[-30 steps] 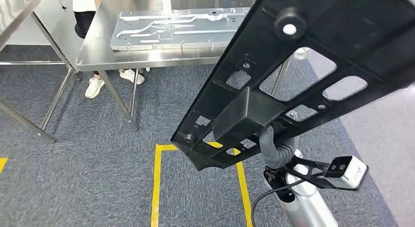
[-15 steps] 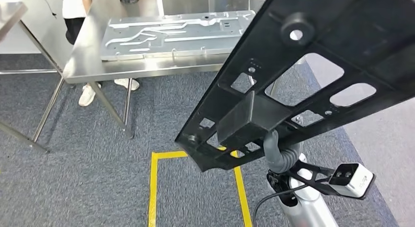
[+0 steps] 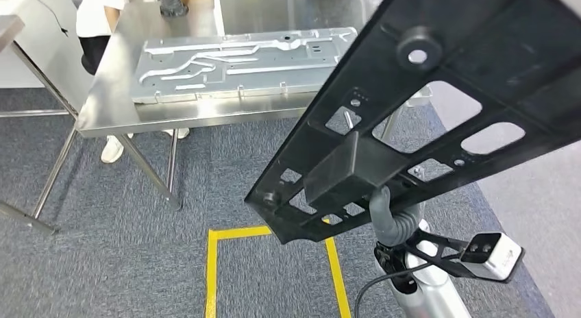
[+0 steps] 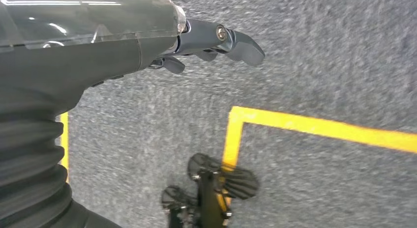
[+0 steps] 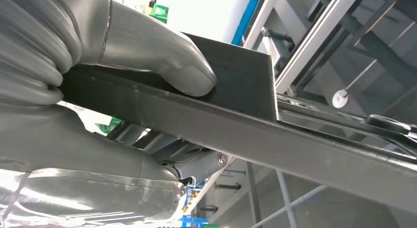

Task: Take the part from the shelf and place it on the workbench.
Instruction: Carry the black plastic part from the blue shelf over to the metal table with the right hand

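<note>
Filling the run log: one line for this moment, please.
phase: carrying | right hand: holds black part | left hand: holds nothing | workbench: ahead, metal panel on it

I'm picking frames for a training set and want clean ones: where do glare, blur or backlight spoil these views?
Head view: sharp; ceiling light glares off the steel workbench, and the black part reads dark but clear. Left wrist view: the carpet looks soft and smeared, the left robot hand fairly crisp. Right wrist view: bright backlight behind, the right robot hand on the part close and slightly soft.

Black part [image 3: 425, 105] cut off at frame edge (right hand [image 3: 387, 218] mostly hidden beneath)
</note>
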Available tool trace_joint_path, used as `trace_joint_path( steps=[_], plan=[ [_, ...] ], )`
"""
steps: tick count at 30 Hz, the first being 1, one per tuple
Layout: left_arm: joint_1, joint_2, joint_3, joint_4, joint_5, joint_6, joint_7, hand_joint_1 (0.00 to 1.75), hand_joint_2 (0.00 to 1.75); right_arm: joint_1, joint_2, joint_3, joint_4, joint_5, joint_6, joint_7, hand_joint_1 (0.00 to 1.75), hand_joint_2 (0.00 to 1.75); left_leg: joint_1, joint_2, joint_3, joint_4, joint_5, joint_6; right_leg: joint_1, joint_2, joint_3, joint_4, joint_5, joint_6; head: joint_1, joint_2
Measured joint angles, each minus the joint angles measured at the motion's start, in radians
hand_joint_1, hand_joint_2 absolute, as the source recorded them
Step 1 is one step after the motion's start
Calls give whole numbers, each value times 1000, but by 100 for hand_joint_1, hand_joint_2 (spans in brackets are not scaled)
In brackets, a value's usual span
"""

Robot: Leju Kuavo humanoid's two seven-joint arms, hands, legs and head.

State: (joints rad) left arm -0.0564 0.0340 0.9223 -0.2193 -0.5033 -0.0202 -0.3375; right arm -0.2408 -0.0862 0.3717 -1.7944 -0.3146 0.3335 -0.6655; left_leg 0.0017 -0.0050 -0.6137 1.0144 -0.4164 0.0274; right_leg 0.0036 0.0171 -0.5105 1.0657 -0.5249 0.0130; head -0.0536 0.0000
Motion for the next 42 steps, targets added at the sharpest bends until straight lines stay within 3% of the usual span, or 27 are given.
trace_joint_path(
  steps=[2, 4, 5, 6, 7, 9, 11, 15, 17, 19, 20, 21, 22, 24, 26, 30, 32, 34, 35, 36, 37, 39, 40, 42],
  plan=[
    [-1, 0, 0, 0, 0, 0, 0, 0, 175, 2, 0, -1, -1, 0, 0, 0, 175, 175, 1, 0, 17, -3, -12, 6, -4, -5, -68, 115, -28, 10, 0, 0],
    [0, 0, 0, 0, 0, 0, 0, 0, 175, 8, 0, -2, -1, 1, 0, 0, 175, 175, 1, 0, 31, -3, -28, 8, -8, -7, -152, 218, -81, 17, 0, 0],
    [1, 0, 1, 0, 0, 0, 0, 0, 175, 12, 0, -2, -1, 2, 0, 0, 175, 175, 1, -1, 42, -3, -37, 8, -9, -7, -178, 233, -96, 19, 0, 0],
    [3, -1, 1, 0, 0, 0, 0, 0, 175, 15, 1, -2, -1, 4, 0, 0, 175, 175, 1, -1, 54, -3, -47, 7, -9, -8, -188, 215, -89, 18, 0, 0],
    [3, -1, 1, 0, 1, 1, 0, 0, 175, 16, 2, -2, -1, 6, 0, 0, 175, 175, 1, -2, 69, -3, -58, 6, -9, -9, -183, 168, -60, 15, 0, 0],
    [3, -3, 1, 0, 2, 2, 0, 0, 175, 16, 6, -2, -2, 10, 0, 1, 175, 175, 0, -2, 95, -4, -79, 0, -5, -12, -154, 38, 46, 5, 0, 0],
    [1, -4, 2, 0, 3, 3, 1, 0, 175, 15, 11, -1, -4, 13, 0, 2, 175, 175, -3, -3, 112, -8, -97, -10, 1, -15, -136, -34, 107, -5, 0, 0],
    [-1, -5, 2, 0, 3, 4, 2, 0, 175, 9, 22, -1, -8, 14, 0, 3, 175, 175, -3, -2, 121, 29, -104, -32, -2, -12, -104, -56, 99, -28, 0, 0],
    [-3, -6, 3, 0, 2, 4, 2, 0, 175, 4, 26, -1, -9, 14, 0, 3, 175, 175, 0, -1, 71, 120, -134, -39, -3, -12, -83, -60, 87, -37, 0, 0],
    [-1, -6, 4, 0, 2, 4, 2, 0, 175, 2, 27, -1, -9, 14, 1, 3, 175, 175, 2, -1, -8, 233, -183, -45, -2, -12, -67, -60, 72, -42, 0, 0],
    [1, -7, 6, 0, 2, 4, 2, 0, 175, 3, 27, -1, -9, 14, 2, 3, 175, 175, 3, -1, -39, 263, -199, -47, -1, -11, -56, -60, 63, -42, 0, 0],
    [2, -8, 7, 0, 2, 4, 2, 0, 175, 5, 27, -1, -9, 14, 3, 3, 175, 175, 3, -1, -57, 263, -198, -47, -1, -10, -44, -60, 53, -42, 0, 0],
    [4, -9, 8, 0, 2, 3, 2, 0, 175, 6, 27, -1, -9, 14, 4, 3, 175, 175, 4, -1, -59, 229, -173, -46, 0, -9, -30, -60, 42, -41, 0, 0],
    [5, -10, 10, 0, 0, 3, 2, 0, 175, 6, 27, -1, -8, 15, 6, 3, 175, 175, 3, -1, -37, 113, -75, -40, 1, -8, -2, -59, 21, -37, 0, 0],
    [5, -11, 12, 0, -1, 2, 2, 0, 175, 8, 27, -1, -7, 17, 6, 3, 175, 175, -2, -1, -17, 36, -20, -30, 2, -5, 16, -59, 2, -27, 0, 0],
    [3, -11, 16, 0, -8, 2, 2, 0, 175, 12, 27, -4, -6, 23, 6, 3, 175, 175, -2, -2, 13, 10, -16, -7, 1, -4, 29, -25, -14, -4, 0, 0],
    [-1, -11, 17, 0, -10, 2, 1, 0, 175, 11, 27, -6, -7, 25, 6, 2, 175, 175, 1, -2, 32, 6, -24, 1, -1, -6, -12, 53, -41, 6, 0, 0],
    [-2, -11, 18, 0, -11, 2, 1, 0, 175, 13, 27, -8, -7, 26, 7, 2, 175, 175, 1, -2, 42, 6, -36, 5, -6, -8, -99, 178, -90, 12, 0, 0],
    [-1, -11, 18, 0, -11, 2, 1, 0, 175, 16, 27, -8, -7, 27, 7, 2, 175, 175, 1, -2, 48, 6, -43, 5, -9, -8, -140, 221, -105, 14, 0, 0],
    [0, -11, 18, 0, -11, 1, 1, 0, 175, 17, 27, -9, -7, 27, 8, 2, 175, 175, 1, -2, 56, 6, -50, 4, -10, -9, -165, 233, -104, 16, 0, 0],
    [1, -11, 18, 0, -11, 1, 1, 0, 175, 18, 27, -9, -7, 27, 9, 2, 175, 175, 1, -3, 67, 6, -58, 2, -12, -10, -173, 210, -80, 17, 0, 0],
    [1, -12, 18, 0, -11, 1, 1, 0, 175, 17, 27, -9, -7, 27, 11, 3, 175, 175, 2, -3, 90, 6, -77, -3, -12, -13, -149, 86, 19, 13, 0, 0],
    [0, -12, 18, 0, -12, 1, 1, 0, 175, 17, 27, -10, -8, 27, 12, 3, 175, 175, 1, -4, 101, 6, -86, -7, -9, -15, -133, 29, 52, 10, 0, 0],
    [-1, -12, 18, 0, -12, 1, 1, 0, 175, 16, 27, -12, -10, 26, 12, 4, 175, 175, 0, -5, 116, 4, -98, -19, -4, -17, -117, -25, 75, -2, 0, 0]
  ],
)
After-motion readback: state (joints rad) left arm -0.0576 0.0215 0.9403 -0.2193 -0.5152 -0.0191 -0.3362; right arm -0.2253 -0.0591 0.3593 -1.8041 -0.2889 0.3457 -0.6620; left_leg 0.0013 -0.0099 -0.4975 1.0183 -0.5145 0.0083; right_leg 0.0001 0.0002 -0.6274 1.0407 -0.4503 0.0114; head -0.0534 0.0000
